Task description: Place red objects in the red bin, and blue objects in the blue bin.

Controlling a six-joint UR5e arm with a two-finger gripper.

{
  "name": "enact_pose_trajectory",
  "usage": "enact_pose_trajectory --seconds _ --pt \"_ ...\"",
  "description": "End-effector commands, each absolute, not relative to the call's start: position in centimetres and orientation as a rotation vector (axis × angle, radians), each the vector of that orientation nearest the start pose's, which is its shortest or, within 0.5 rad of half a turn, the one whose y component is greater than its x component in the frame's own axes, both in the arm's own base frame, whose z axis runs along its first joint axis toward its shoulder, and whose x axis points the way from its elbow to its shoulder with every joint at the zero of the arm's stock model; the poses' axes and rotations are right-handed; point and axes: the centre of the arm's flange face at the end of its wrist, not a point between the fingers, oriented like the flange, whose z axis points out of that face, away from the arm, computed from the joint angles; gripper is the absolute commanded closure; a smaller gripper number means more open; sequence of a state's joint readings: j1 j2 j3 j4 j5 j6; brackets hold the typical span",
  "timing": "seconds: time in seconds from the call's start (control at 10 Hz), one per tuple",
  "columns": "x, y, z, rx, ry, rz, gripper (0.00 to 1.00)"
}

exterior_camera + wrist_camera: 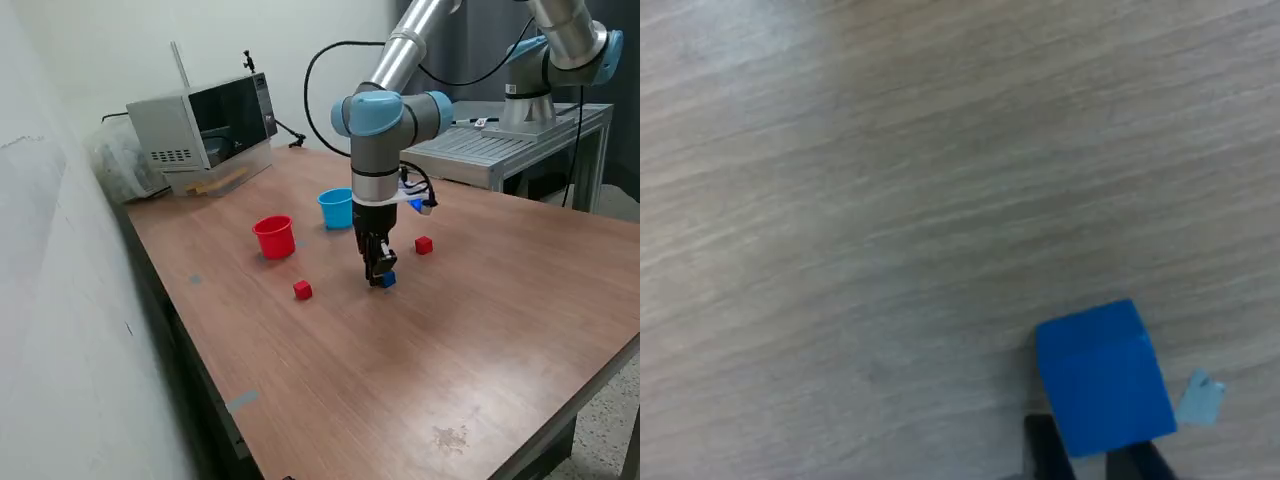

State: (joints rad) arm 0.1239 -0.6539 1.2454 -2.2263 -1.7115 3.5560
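Cups first: the red cup (274, 237) and the light blue cup (336, 208) both stand upright toward the far side of the tabletop (480, 330), near each other but apart, red one closer to the wall-side edge. From my exterior view I can't see down into either, so can't tell what's in them.

Gripper (379, 277) is down at the tabletop around the middle, pointing straight down, with a blue cube (388, 280) right at its fingertips. On my wrist view that blue cube (1103, 376) sits on the wood with the dark fingertips (1048, 450) right against one side of it. Jaws look narrow around the cube, but whether they're really squeezing it, I can't tell.

Two red cubes are loose on the tabletop: one (303, 290) nearer the red cup's side, the other (424, 245) past the gripper, both well apart from the cups. A microwave (205, 125) sits at the far corner.
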Motion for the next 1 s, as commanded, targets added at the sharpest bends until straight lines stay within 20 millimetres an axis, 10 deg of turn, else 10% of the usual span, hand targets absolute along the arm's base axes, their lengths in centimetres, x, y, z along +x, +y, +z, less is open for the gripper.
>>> enact_pose_trajectory --seconds 0.0,0.2,0.3,0.9 --pt "-74.71 -21.6 11.08 -1.871 2.494 0.238 1.0" --pt "-74.74 -21.61 11.55 -1.875 2.497 0.243 1.0" --pt "-74.8 -21.62 11.64 -1.876 2.499 0.246 0.0" --pt "-74.46 -21.34 11.06 -1.931 2.439 0.234 0.0"
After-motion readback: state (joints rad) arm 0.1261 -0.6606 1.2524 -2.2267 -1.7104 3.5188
